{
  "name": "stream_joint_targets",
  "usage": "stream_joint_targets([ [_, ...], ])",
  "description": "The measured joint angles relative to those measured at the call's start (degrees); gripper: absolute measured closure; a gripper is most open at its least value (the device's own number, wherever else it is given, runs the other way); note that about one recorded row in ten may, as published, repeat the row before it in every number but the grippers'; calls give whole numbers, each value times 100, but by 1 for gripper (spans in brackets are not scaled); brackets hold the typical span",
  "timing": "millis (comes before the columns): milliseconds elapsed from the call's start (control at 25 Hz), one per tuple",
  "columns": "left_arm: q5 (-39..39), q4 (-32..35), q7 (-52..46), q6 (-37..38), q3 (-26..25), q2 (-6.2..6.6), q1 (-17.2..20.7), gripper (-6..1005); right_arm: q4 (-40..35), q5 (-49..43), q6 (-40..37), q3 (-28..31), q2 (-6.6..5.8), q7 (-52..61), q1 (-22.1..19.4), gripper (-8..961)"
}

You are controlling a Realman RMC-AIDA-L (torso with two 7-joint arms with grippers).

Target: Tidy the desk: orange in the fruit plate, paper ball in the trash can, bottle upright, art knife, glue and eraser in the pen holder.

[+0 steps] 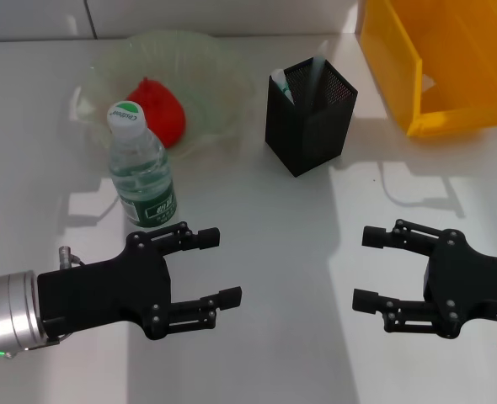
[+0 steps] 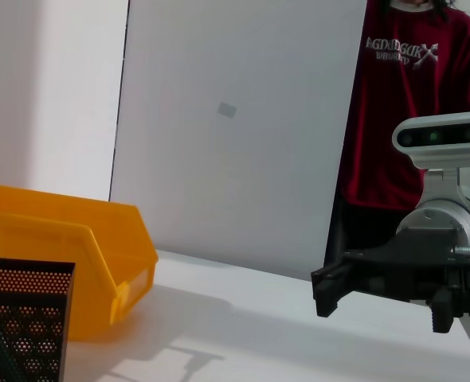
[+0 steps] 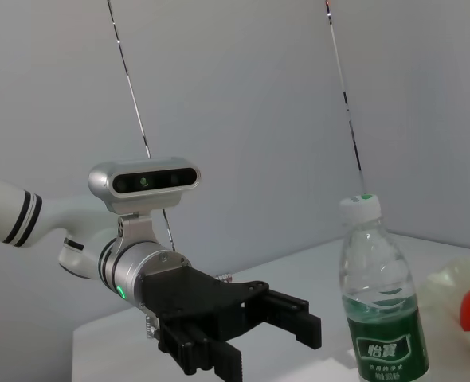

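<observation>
The bottle stands upright with its white cap on, just behind my left gripper, which is open and holds nothing. The reddish orange lies in the clear fruit plate at the back left. The black mesh pen holder stands at the centre back with a white-and-green item sticking out of it. The yellow trash can is at the back right. My right gripper is open and empty at the front right. The right wrist view shows the bottle beside the left gripper.
In the left wrist view a person in a red shirt stands behind the table's far edge, past the right gripper. That view also shows the yellow bin next to the pen holder.
</observation>
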Motion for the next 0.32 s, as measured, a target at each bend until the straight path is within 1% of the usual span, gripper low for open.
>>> stream_joint_targets([
  [320, 0, -11, 6, 11, -10, -8, 1, 216, 22, -11, 25, 62, -9, 0, 64, 118],
])
